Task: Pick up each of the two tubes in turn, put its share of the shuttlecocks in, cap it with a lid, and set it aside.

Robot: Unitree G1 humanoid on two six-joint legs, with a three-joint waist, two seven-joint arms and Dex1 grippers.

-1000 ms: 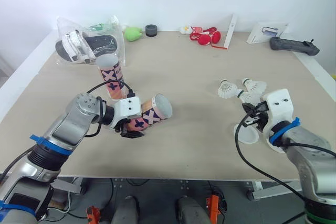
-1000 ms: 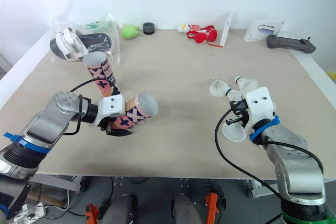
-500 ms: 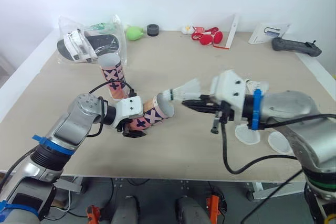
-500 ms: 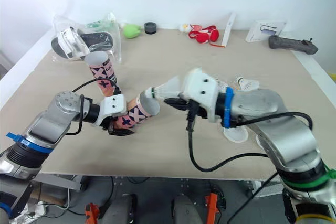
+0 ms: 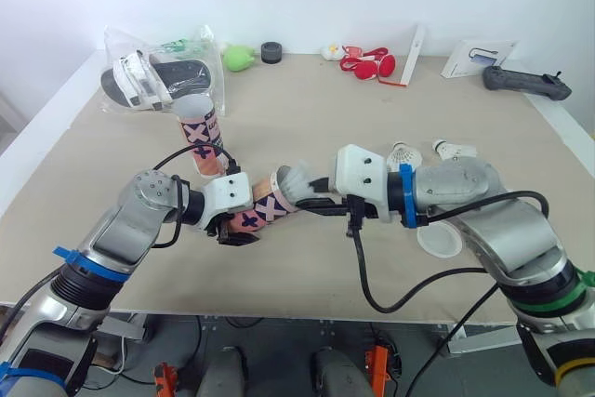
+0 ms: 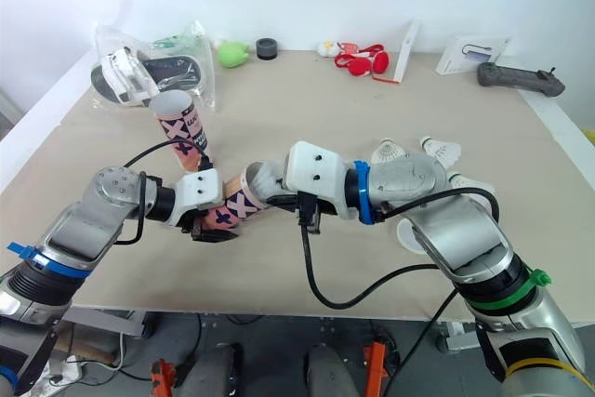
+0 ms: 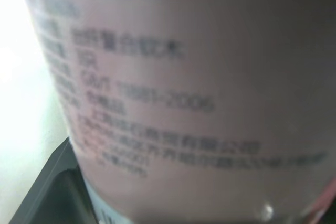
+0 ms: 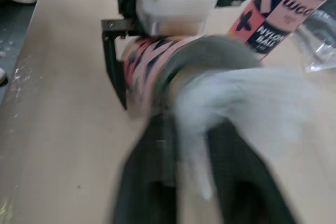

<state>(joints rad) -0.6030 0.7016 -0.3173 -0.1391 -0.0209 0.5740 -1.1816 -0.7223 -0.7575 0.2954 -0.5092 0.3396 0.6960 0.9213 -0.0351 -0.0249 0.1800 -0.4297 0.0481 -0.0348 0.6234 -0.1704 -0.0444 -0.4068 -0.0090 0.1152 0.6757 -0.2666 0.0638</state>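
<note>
My left gripper [image 5: 231,225] is shut on a pink tube [image 5: 263,205] with dark crosses, holding it tilted just above the table with its open mouth toward the right. My right gripper [image 5: 314,198] is shut on a white shuttlecock [image 5: 296,179], which sits at the tube's mouth. The right wrist view shows its feathers [image 8: 236,98] between the black fingers [image 8: 152,182] at the mouth of the tube [image 8: 157,66]. A second pink tube [image 5: 197,131] stands upright behind. Three loose shuttlecocks [image 5: 402,152] [image 5: 453,149] lie to the right, with a clear lid [image 5: 439,241] nearer me.
At the back left lies a plastic bag with sandals [image 5: 153,81]. Along the far edge are a green object [image 5: 240,58], a black roll [image 5: 271,51], red items [image 5: 367,65], a white box [image 5: 474,56] and a black controller [image 5: 522,81].
My right arm lifted a shuttlecock from the pile on the right, swung left across the table and brought it to the tube's mouth. The left gripper kept the tube nearly still.
</note>
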